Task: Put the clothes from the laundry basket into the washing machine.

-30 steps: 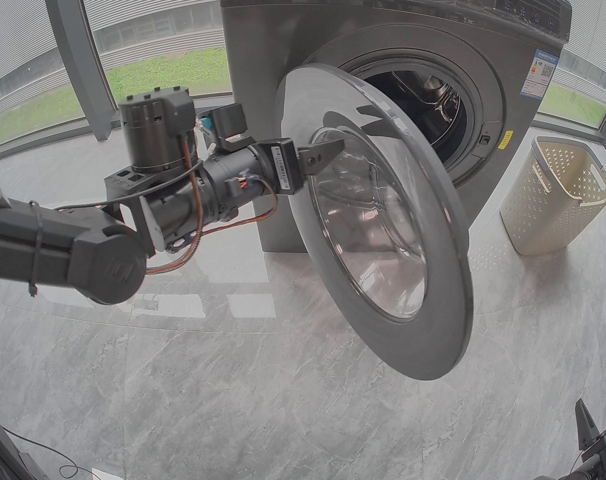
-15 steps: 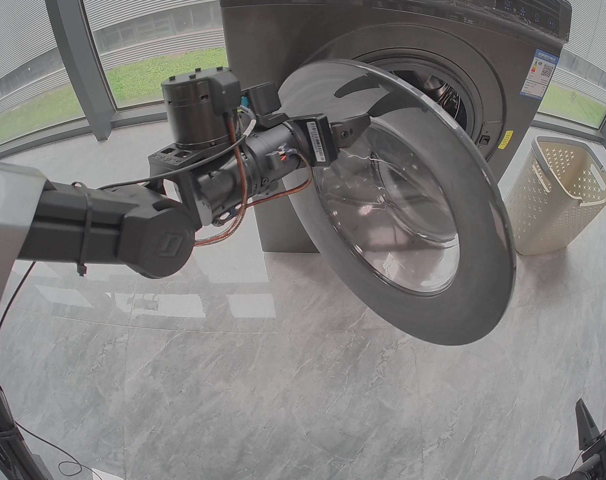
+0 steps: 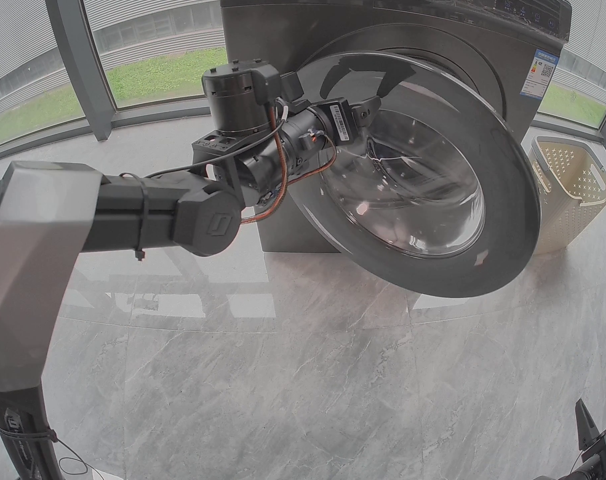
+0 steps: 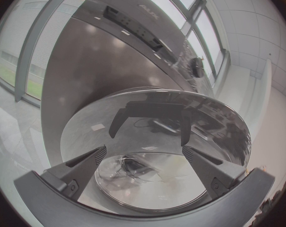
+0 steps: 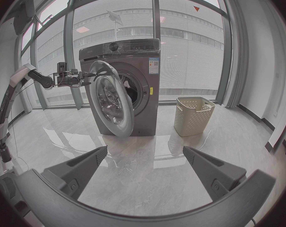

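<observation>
While the left gripper (image 3: 369, 110) held its two fingers apart at the upper rim of the one round door (image 3: 416, 188), which stood partly open, the single washing machine (image 3: 269, 28) showed something dark in its drum (image 5: 129, 91). One laundry basket (image 3: 569, 195) stood upright just right of it, open floor (image 3: 283, 381) in front. The right gripper (image 5: 144, 150) hung low, fingers spread.

Glazed hall: tall windows (image 5: 187, 48), marble floor (image 3: 249, 381), washing machine (image 5: 147, 117).
</observation>
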Robot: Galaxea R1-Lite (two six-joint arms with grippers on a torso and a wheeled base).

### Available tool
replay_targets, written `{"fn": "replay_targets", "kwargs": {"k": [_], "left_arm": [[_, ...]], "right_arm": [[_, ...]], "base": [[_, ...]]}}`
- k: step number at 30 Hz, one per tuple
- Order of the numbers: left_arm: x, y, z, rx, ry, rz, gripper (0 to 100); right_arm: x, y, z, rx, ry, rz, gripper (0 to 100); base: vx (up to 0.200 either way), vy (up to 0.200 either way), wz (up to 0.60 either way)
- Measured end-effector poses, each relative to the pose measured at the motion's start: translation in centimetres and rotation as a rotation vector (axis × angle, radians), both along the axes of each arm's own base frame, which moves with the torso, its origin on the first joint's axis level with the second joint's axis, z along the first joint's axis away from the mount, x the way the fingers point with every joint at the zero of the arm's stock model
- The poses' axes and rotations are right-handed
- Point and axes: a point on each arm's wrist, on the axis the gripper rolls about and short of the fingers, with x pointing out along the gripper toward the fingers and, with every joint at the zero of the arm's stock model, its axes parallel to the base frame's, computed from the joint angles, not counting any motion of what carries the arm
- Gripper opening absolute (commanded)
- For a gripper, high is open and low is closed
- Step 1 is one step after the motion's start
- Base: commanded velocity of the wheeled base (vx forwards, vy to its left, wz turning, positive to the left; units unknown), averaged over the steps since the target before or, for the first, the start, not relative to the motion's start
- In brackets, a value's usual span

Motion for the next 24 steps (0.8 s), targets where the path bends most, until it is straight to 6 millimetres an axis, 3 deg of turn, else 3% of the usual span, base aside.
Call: {"fn": "replay_targets", "kwargs": {"k": [8,14,19,24], "left_arm": [[1.8,-0.4,1.6,-0.144,-0.007,0.114,100],[1.5,-0.4,1.2,-0.132,0.042,0.114,100],[-0.5,-0.1,-0.4,-0.052,0.134,0.082,100],[-4.1,1.3,-1.5,0.043,0.212,0.036,100]], "right_arm": [[0.0,0.0,0.0,0.000,0.000,0.000,100],[0.0,0.0,0.0,0.000,0.000,0.000,100],[0.0,0.0,0.0,0.000,0.000,0.000,100],[0.0,0.0,0.0,0.000,0.000,0.000,100]], "base": [[0.000,0.000,0.00],[0.000,0.000,0.00],[0.000,0.000,0.00],[0.000,0.000,0.00]]}}
